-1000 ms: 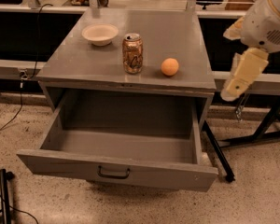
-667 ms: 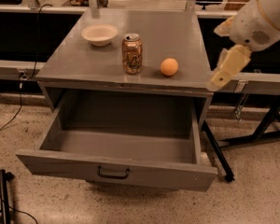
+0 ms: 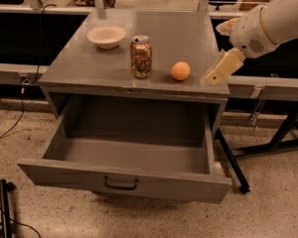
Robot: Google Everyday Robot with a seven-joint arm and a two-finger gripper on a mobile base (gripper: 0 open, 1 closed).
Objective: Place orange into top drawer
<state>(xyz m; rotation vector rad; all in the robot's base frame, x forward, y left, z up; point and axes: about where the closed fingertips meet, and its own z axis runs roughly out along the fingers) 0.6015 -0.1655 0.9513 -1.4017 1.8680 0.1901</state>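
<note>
The orange (image 3: 180, 71) sits on the grey cabinet top (image 3: 89, 58), near its front edge and to the right of centre. The top drawer (image 3: 126, 182) stands pulled wide open below it, with a dark pull handle (image 3: 120, 184) at the centre of its front panel; nothing lies inside. My gripper (image 3: 217, 72) hangs at the end of the white arm (image 3: 268, 24), just right of the orange at the cabinet's right edge. It is a little apart from the fruit and holds nothing.
A gold-brown soda can (image 3: 141, 56) stands left of the orange. A shallow white bowl (image 3: 106, 36) sits at the back left of the top. Black stand legs (image 3: 233, 165) slant across the speckled floor to the right of the drawer.
My gripper has moved left, from beside the cabinet's right side to a place close to the orange. The orange, can, bowl and drawer have not moved.
</note>
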